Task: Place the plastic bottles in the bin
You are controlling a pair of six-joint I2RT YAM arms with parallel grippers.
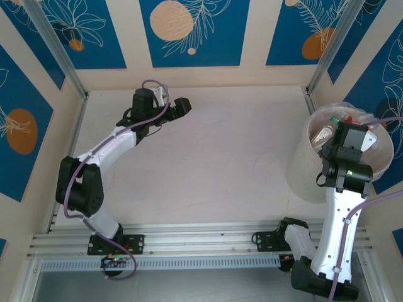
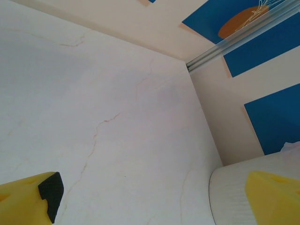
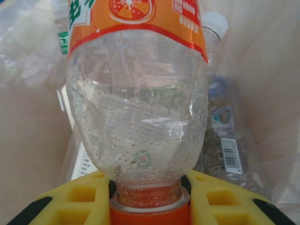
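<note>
Orange-labelled and clear below the label, one plastic bottle point(image 3: 140, 117) is held by the right jaws, which are closed on its neck just above the orange cap point(image 3: 149, 218), with yellow plastic showing on either side of it. Around and behind it in the right wrist view lie other plastic bottles point(image 3: 225, 140), clear and crumpled. One has a barcode on its label and one a white cap point(image 3: 215, 21), and all sit inside the pale wall of the bin point(image 3: 267, 70). From above, the bin point(image 1: 303, 176) stands at the right edge of the desk point(image 1: 239, 157). The right arm point(image 1: 340, 207) reaches over its near rim, so that the wrist sits above the bottles within. The left arm point(image 1: 113, 141) stretches toward the far left part of the desk, well apart from the bin. The left jaws stand wide open over the pale desk surface. In the left wrist view a yellow finger point(image 2: 23, 199) with a black pad sits at the lower left and its mate at the lower right, just in front of the bin's rounded wall.
</note>
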